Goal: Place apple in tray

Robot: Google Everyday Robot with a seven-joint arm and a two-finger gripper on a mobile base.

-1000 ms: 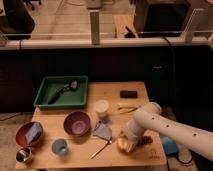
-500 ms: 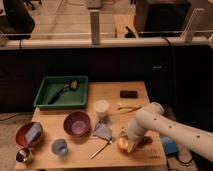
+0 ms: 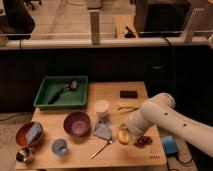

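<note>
The place looked to me like an office or lab floor, not a home. My wooden table (image 3: 135, 92) stood against a dark partition (image 3: 60, 62) topped by a pale ledge (image 3: 60, 43) and glass panels (image 3: 55, 25). Beyond them were a black chair (image 3: 17, 17) and a dark cabinet (image 3: 162, 15) on a tan floor (image 3: 70, 15). My gripper (image 3: 128, 131) hung well above the table's front right, holding the apple (image 3: 122, 135).

The white arm (image 3: 167, 114) reaches in from four o'clock, its gripper (image 3: 127, 131) holding the apple (image 3: 122, 137) well above the wooden table (image 3: 115, 91). The green tray (image 3: 44, 93) sits well apart, at the apple's ten o'clock. A purple bowl (image 3: 77, 123) stands at its nine o'clock, and dark grapes (image 3: 144, 141) lie just beside it at four o'clock.
</note>
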